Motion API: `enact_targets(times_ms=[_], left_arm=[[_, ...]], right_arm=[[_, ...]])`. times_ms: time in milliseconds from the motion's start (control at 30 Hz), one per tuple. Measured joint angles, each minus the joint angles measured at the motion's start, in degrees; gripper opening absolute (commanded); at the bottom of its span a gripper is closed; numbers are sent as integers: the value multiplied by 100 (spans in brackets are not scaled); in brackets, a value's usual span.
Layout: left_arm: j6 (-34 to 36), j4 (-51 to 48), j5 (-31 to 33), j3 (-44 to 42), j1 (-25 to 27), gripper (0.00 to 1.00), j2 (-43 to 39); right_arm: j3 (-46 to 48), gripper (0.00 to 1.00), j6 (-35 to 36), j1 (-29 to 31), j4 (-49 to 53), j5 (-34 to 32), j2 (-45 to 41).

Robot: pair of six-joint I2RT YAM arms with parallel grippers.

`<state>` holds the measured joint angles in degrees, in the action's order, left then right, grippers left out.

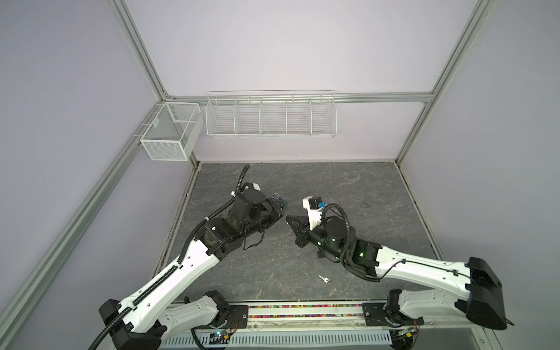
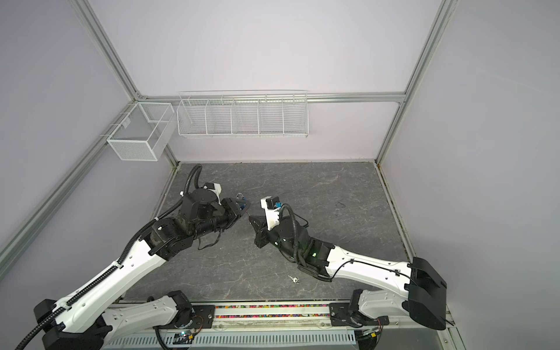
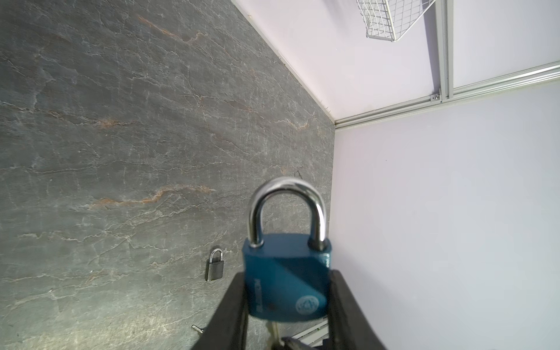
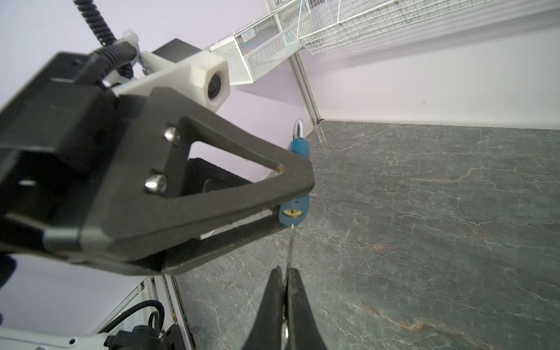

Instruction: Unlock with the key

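My left gripper [image 3: 288, 291] is shut on the body of a blue padlock [image 3: 281, 263] and holds it off the table. The steel shackle [image 3: 288, 206] sits closed in the body. In both top views the left gripper [image 1: 281, 209] and the right gripper [image 1: 287, 217] meet tip to tip above the table's middle. My right gripper [image 4: 285, 269] is shut on a thin silver key [image 4: 290, 245]. The key's tip touches the lock's underside just below the brass keyhole [image 4: 292, 213]. The key's head is hidden between the fingers.
A small grey padlock [image 3: 215, 266] lies on the grey stone table [image 1: 363, 242]; the right arm hides it in the top views. A loose key [image 1: 324, 279] lies near the front edge. White wire baskets [image 1: 269, 118] hang on the back wall.
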<state>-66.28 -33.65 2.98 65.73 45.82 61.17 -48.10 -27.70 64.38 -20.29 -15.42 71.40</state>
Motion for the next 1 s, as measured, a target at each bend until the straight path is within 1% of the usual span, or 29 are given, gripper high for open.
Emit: enact_targets(times_ms=[1000], left_arm=[[-48,76,-44,0,-13,0,0]], right_arm=[[-15,6,-2,-17,-216,-131,-13]])
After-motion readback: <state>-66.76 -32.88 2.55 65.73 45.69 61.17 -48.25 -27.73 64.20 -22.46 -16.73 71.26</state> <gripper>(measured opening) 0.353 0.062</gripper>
